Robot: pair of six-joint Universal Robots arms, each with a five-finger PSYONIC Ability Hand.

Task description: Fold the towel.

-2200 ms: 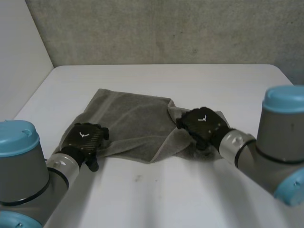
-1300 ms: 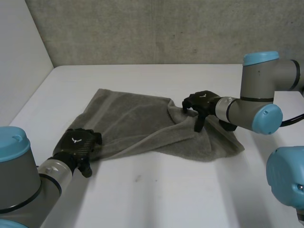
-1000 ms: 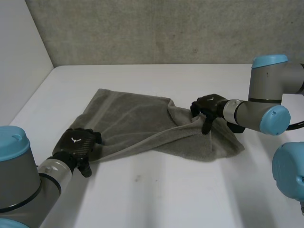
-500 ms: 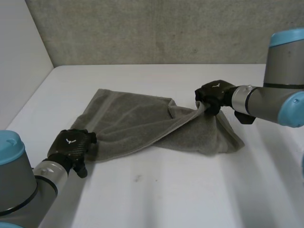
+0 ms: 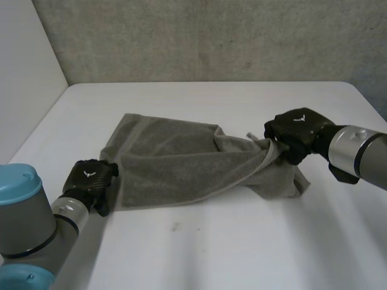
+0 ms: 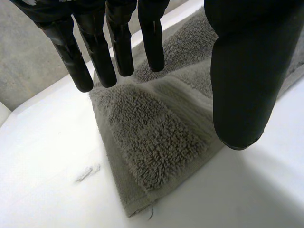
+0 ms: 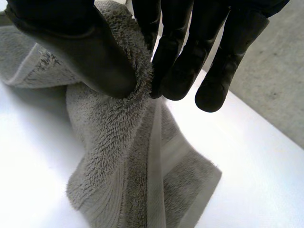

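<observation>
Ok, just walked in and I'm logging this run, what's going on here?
The robot's right hand pinches a bunched edge of the grey towel between thumb and fingers, holding it up off the white table at the towel's right end. The left hand is open, its fingers straight over the towel's near left corner, gripping nothing. The towel lies rumpled, not yet folded.

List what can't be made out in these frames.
- Head view: the back of the left hand hides whether it touches the towel.
- Right wrist view: the right hand pinches bunched cloth; whether it holds a corner or an edge cannot be told.
- Head view: the folded-over layer hides the cloth beneath it.
</observation>
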